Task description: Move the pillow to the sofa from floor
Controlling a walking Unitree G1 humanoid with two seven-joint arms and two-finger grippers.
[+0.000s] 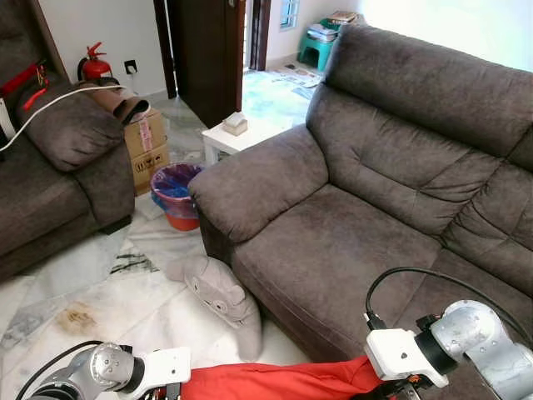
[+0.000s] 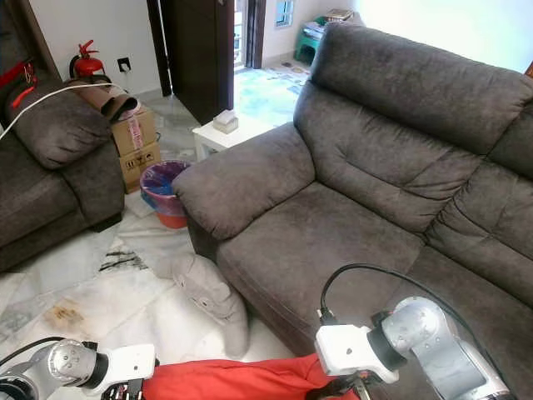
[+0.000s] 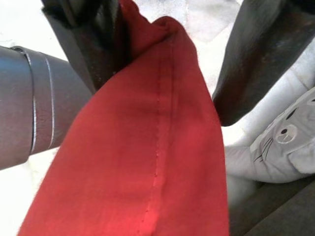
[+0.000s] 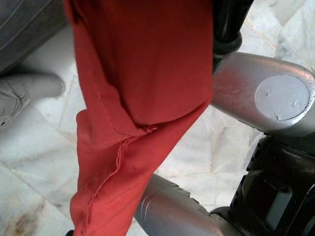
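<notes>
Red pillow (image 1: 275, 383) pinched by right tool, left (image 3: 162, 64) tool open around it | grey sofa (image 1: 350, 242) beside

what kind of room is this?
Likely a home living room: a brown sofa, a second sofa opposite across a marble floor, and a small white side table holding a tissue box.

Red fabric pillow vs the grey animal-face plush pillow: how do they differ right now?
The red fabric pillow is plain and hangs off the floor between the left gripper and the right gripper. The grey animal-face plush pillow has a printed face and lies on the marble floor against the brown sofa. Both are soft.
</notes>
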